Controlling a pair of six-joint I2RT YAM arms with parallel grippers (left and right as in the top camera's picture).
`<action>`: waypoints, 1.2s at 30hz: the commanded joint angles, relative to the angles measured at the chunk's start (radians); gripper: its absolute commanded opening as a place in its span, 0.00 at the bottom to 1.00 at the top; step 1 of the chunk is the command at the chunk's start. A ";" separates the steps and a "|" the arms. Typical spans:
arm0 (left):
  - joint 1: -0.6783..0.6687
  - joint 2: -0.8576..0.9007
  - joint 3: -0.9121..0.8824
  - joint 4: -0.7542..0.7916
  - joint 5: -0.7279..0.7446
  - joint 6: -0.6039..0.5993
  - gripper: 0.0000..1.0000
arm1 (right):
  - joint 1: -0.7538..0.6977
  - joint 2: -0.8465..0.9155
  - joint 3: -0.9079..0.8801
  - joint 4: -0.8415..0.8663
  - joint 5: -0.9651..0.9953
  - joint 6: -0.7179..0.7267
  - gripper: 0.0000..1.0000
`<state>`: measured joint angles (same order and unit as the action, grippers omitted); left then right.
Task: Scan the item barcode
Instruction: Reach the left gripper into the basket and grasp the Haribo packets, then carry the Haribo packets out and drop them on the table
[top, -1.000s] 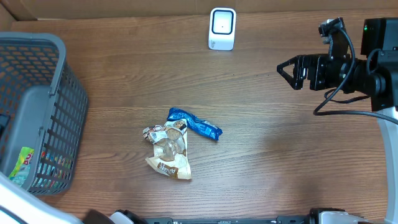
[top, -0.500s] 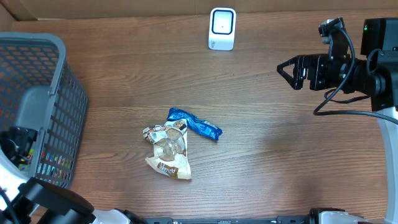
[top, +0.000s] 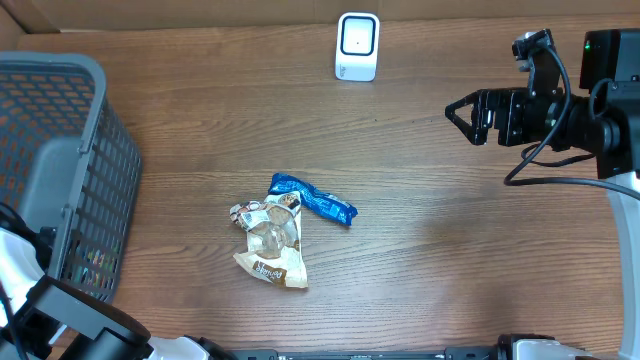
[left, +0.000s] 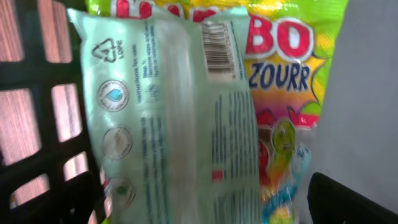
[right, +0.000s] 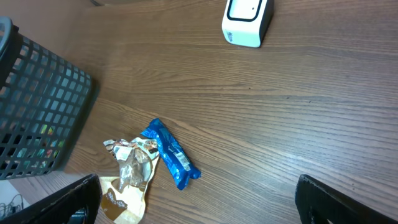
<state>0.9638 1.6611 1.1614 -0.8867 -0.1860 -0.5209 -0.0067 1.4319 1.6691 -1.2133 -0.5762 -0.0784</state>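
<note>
Left pincer (left: 205, 202) is spread wide, with the pale green packet (left: 161, 112) between its tips. The packet's printed back faces up, barcode (left: 216, 53) showing.

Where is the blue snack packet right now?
In the overhead view the blue packet lies mid-table, touching the crumpled brown packet, right of the grey basket.

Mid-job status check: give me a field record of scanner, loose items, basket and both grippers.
scanner: white, at table's far edge
table items: blue wrapper touching crumpled brown pouch, mid-table
basket: grey, left side; pale green packet inside, barcode showing
left gripper: open, facing that packet
right gripper: open, empty, right of table
</note>
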 joint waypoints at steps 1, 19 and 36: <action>0.006 0.001 -0.080 0.047 -0.054 -0.023 1.00 | 0.000 0.001 0.025 0.003 -0.001 0.000 1.00; 0.004 -0.001 -0.194 0.225 0.082 -0.018 0.04 | 0.000 0.006 0.025 -0.007 -0.001 0.001 1.00; -0.002 -0.008 0.487 -0.223 0.453 0.172 0.04 | 0.000 0.006 0.025 -0.007 -0.002 0.001 1.00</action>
<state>0.9703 1.6703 1.4628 -1.0382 0.1753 -0.4221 -0.0067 1.4330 1.6691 -1.2232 -0.5758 -0.0784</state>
